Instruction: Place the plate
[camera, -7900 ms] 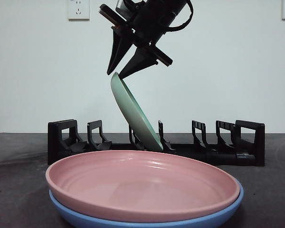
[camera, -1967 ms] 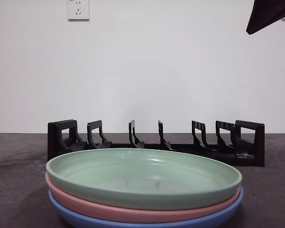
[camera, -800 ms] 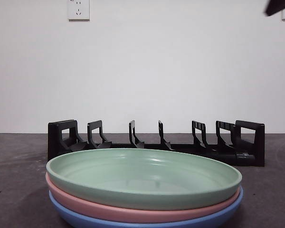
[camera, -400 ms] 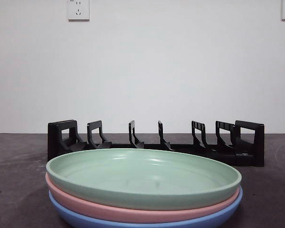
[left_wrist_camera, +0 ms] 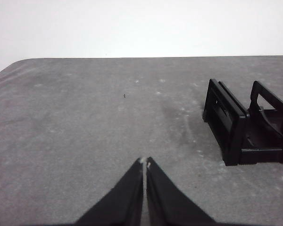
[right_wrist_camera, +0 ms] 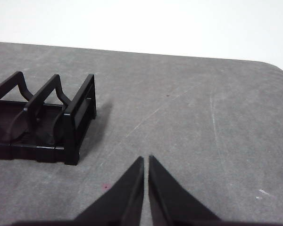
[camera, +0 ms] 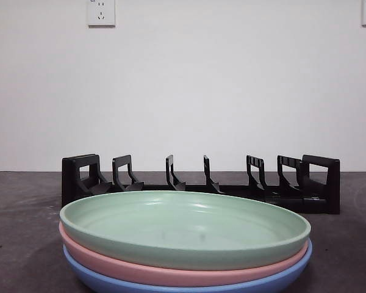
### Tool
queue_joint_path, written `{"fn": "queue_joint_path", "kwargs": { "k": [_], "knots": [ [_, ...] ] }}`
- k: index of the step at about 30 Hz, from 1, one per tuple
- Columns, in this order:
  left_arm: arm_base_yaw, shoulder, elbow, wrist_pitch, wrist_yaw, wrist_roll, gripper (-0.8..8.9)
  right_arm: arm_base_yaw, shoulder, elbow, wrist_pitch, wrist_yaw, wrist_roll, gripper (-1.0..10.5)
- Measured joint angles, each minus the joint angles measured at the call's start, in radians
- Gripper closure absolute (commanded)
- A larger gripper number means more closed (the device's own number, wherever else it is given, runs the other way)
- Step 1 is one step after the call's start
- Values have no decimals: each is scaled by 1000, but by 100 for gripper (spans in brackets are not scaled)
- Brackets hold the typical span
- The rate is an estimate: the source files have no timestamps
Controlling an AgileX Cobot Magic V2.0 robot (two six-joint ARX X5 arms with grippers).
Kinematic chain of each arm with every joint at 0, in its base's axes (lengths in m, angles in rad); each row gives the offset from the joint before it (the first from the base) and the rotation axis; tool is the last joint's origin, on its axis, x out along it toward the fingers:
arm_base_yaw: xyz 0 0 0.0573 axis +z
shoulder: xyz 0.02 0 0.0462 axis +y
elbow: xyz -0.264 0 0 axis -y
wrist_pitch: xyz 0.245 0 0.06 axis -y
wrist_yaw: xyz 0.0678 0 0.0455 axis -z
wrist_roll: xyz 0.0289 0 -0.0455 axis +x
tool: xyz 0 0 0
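1. Since the earliest frame, the arm that held the green plate [camera: 185, 227] tilted in the rack [camera: 200, 181] has gone from the front view, and that plate now lies flat on top of the stack; the black tip seen at the top right corner earlier is gone too.
2. The grey table [camera: 24, 201] carries everything; the wrist views show bare stretches of it toward its left and right edges.
3. The stack of three plates sits at the near edge, about midway along it: the green plate on the pink plate [camera: 110, 262], and that on the blue plate [camera: 97, 278].
4. The black rack stands behind the stack, farther from the near edge, running left to right, all its slots empty. One end shows in each wrist view [left_wrist_camera: 240, 125] [right_wrist_camera: 47, 120].
5. The left gripper [left_wrist_camera: 145, 162] hangs over bare table beyond the rack's left end, jaws pressed together, holding nothing.
6. The right gripper [right_wrist_camera: 145, 159] hangs beyond the rack's right end, jaws likewise closed and empty.
7. A wall socket [camera: 100, 11] sits high on the white wall.
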Motion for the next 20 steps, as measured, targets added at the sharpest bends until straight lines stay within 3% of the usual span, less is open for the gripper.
{"fn": "queue_joint_path", "kwargs": {
  "k": [20],
  "knots": [
    [0,0,0,0,0,0,805,0,1,0,41,0,1,933]
  ]
}}
